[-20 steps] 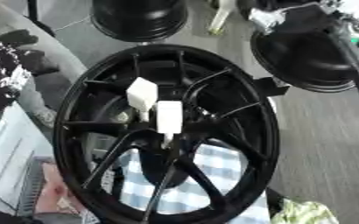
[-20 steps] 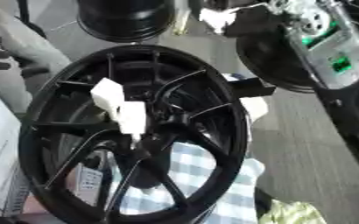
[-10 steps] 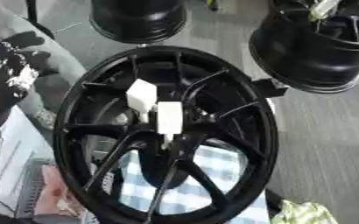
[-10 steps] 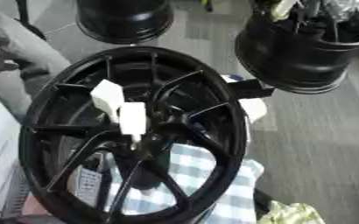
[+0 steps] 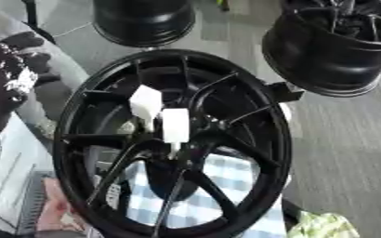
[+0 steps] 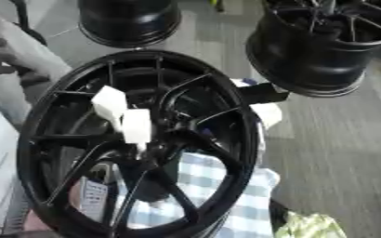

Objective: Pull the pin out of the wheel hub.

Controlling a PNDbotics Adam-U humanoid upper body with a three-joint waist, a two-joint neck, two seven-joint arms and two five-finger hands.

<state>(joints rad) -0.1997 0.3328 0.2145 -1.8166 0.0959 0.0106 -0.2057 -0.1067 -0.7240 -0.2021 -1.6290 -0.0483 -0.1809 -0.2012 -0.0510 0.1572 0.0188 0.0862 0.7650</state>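
Nothing looks done yet: 2 white pieces, perhaps the pin, sit at the black wheel hub centre. The right robot hand doesn't show, so its state cannot be told.

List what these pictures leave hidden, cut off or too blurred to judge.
- Pin: no pin can be told apart at the wheel hub; two white blocks cover it, both views.
- Right robot hand: doesn't show in any view.
- Wheel rim: bottom cut by the frame edge.

Black hub front and centre, white tags at its middle, checkered cloth beneath, two more wheels behind.
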